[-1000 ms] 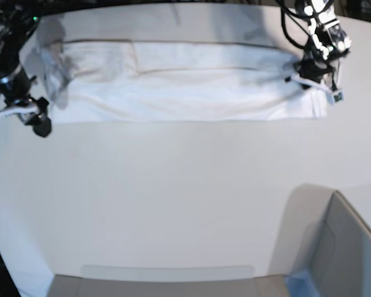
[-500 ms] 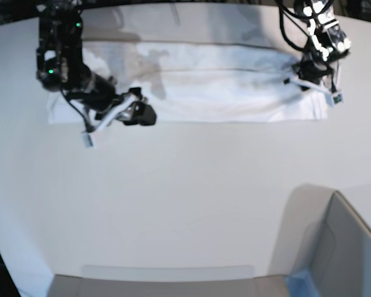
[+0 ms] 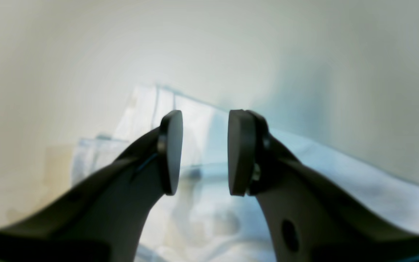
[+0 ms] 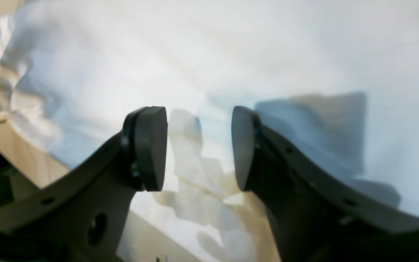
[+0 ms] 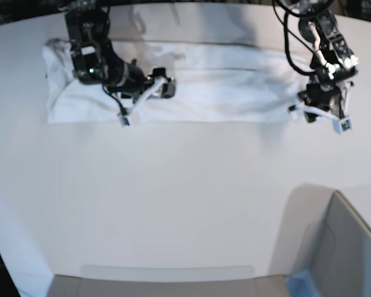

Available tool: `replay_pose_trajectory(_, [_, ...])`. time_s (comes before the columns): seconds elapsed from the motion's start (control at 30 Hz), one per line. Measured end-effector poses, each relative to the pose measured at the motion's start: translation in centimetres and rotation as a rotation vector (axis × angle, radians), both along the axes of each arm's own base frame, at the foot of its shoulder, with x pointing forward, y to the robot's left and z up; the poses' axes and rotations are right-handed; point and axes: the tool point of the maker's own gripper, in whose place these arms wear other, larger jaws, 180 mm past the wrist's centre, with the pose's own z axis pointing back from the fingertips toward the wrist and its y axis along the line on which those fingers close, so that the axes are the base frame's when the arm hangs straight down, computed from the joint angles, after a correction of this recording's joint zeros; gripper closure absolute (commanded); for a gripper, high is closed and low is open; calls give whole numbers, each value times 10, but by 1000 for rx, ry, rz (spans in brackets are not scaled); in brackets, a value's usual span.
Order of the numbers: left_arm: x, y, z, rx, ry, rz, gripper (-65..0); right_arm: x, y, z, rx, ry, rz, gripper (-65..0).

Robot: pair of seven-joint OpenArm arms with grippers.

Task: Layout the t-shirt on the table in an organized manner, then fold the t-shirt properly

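The t-shirt (image 5: 222,86) lies as a long white strip across the far side of the table (image 5: 173,198), with its print hidden. My right gripper (image 5: 145,102) hovers over the strip's left-middle part. Its wrist view shows the right gripper (image 4: 199,145) open above the t-shirt (image 4: 267,54), with nothing between the pads. At the strip's near right corner is my left gripper (image 5: 321,116). Seen from the wrist, the left gripper (image 3: 202,153) is also open and empty, with the t-shirt (image 3: 340,174) just beneath it.
A grey box (image 5: 340,247) with a blue corner stands at the near right of the table. The shirt's left end (image 5: 55,62) is slightly bunched. The table's far curved edge runs just behind the shirt.
My right arm swung from beyond the shirt's left end in over the strip's left-middle. My left gripper shifted from the right end toward the near right corner. Both stayed open.
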Motion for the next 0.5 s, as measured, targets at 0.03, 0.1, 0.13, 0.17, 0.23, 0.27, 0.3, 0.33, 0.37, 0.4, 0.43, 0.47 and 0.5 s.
replay_pose_trajectory(0.03, [-2,4,-5,7,20,-4,-221,1,-2,1,0,-2,-6,-291])
replay_pose_trajectory(0.1, [-4,11,-9,22,42,-5,-221,4,-6,1,-4,-5,-17,-291])
replay_pose_trajectory(0.13, [-6,17,-11,32,53,1,-221,4,-7,1,-5,-5,-20,-291])
replay_pose_trajectory(0.17, [-7,22,-13,40,66,2,-221,4,-7,1,-7,-5,-19,-291])
replay_pose_trajectory(0.23, [-9,29,-16,53,84,3,-221,4,-6,1,-5,-5,-19,-291])
replay_pose_trajectory(0.27, [-10,32,-18,56,94,4,-221,4,-6,1,-5,-6,-19,-291])
replay_pose_trajectory(0.3, [-10,34,-19,59,100,5,-221,4,-6,1,-5,-5,-19,-291])
replay_pose_trajectory(0.33, [-11,36,-20,59,105,6,-221,4,-6,1,-5,-5,-19,-291])
replay_pose_trajectory(0.37, [-11,36,-21,59,109,6,-221,4,-6,1,-5,-5,-18,-291])
replay_pose_trajectory(0.4, [-12,36,-22,59,110,6,-222,4,-6,1,-5,-5,-19,-291])
replay_pose_trajectory(0.43, [-12,36,-22,59,110,6,-222,4,-6,1,-5,-5,-18,-291])
replay_pose_trajectory(0.47, [-11,36,-21,59,109,6,-223,4,-6,1,-5,-5,-18,-291])
replay_pose_trajectory(0.5, [-11,36,-21,59,108,6,-223,4,-6,1,-5,-5,-17,-291])
